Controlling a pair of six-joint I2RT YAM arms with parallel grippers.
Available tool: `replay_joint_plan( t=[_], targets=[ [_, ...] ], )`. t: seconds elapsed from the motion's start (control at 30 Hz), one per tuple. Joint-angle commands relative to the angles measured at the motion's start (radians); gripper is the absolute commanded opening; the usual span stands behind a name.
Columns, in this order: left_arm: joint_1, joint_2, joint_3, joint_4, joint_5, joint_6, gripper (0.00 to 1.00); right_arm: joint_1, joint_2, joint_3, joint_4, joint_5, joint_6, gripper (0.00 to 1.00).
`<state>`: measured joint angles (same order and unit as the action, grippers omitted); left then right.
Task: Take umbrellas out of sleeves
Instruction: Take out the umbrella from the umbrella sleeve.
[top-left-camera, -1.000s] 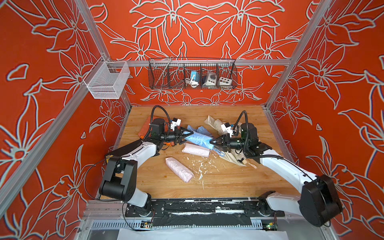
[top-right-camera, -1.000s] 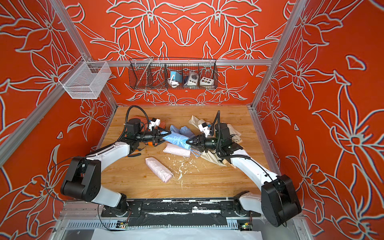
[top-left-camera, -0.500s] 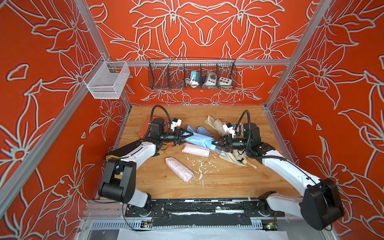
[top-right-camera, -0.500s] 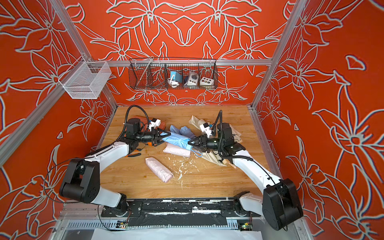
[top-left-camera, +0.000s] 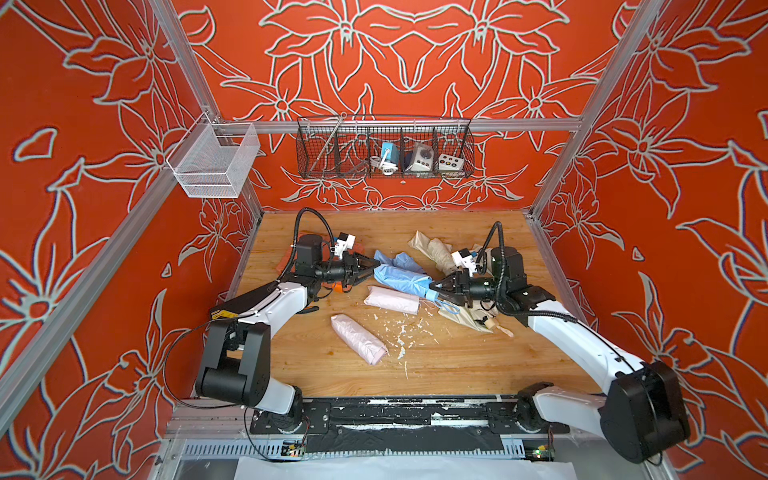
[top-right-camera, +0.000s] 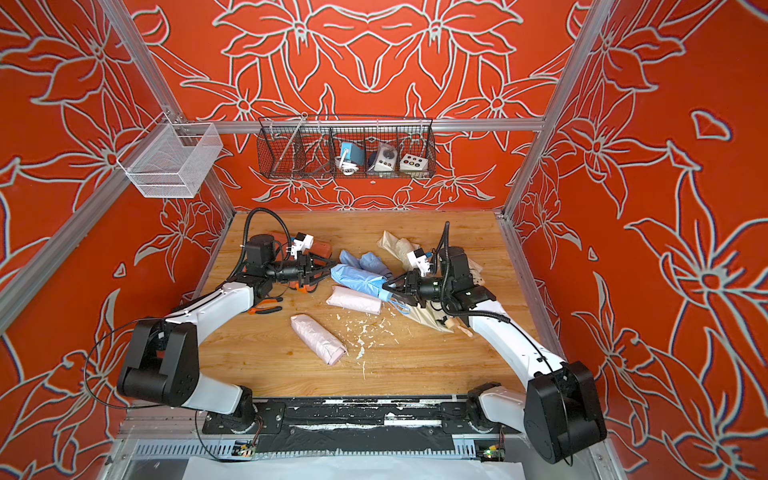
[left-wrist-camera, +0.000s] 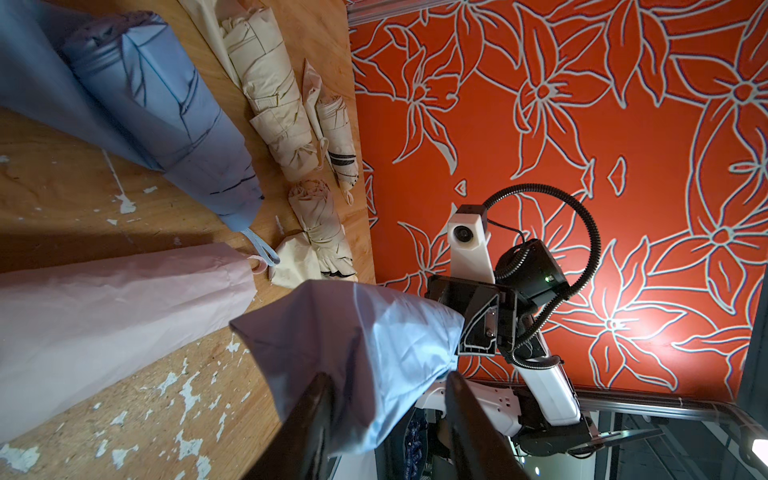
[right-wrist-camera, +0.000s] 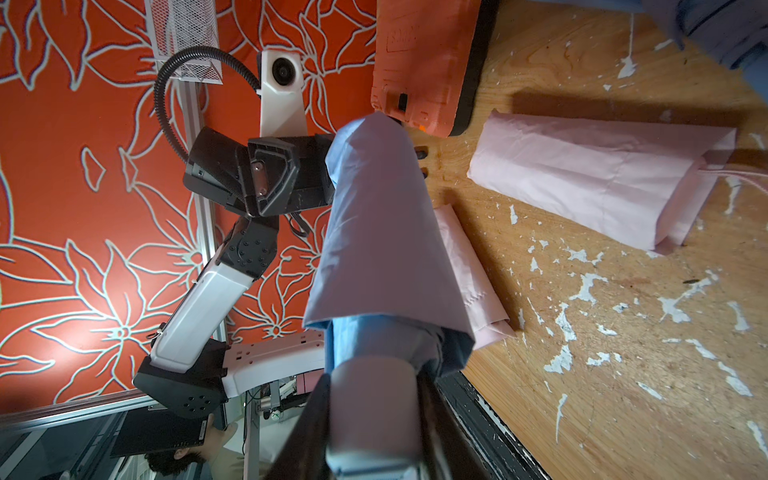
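Item: light blue folding umbrella (right-wrist-camera: 374, 340) in smooth light blue fabric sleeve (top-left-camera: 399, 277), mid-frame in both top views, between the arms. Left gripper (top-left-camera: 374, 264) is part open at sleeve's closed end; right gripper (top-left-camera: 433, 286) clamps stubby handle (right-wrist-camera: 372, 399). Likely light; sleeve soft, slippery: grip handle, pull fabric tip.

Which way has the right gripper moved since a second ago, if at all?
Yes. The right gripper, shut on the blue umbrella, has backed slightly toward the right wall, past the end of the unmoved pink sleeved umbrella.

Orange tool case (right-wrist-camera: 419, 62) lies on wooden table (top-left-camera: 457, 361).
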<state>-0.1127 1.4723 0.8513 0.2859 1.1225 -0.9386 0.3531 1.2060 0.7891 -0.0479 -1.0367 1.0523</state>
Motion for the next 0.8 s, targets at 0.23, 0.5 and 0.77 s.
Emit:
replay_joint_plan(
  t=[0.23, 0.5, 0.77],
  targets=[
    [-0.002, -0.003, 0.042, -0.128, -0.019, 0.123, 0.56, -0.006, -0.022, 0.008, 0.083, -0.017, 0.024, 0.0],
    [-0.025, 0.041, 0.08, -0.149, -0.017, 0.138, 0.45, -0.005, -0.018, 0.006, 0.098, -0.016, 0.035, 0.0],
    [-0.037, 0.061, 0.091, -0.168, -0.009, 0.154, 0.34, -0.005, -0.011, 0.011, 0.1, -0.014, 0.036, 0.0]
  ],
)
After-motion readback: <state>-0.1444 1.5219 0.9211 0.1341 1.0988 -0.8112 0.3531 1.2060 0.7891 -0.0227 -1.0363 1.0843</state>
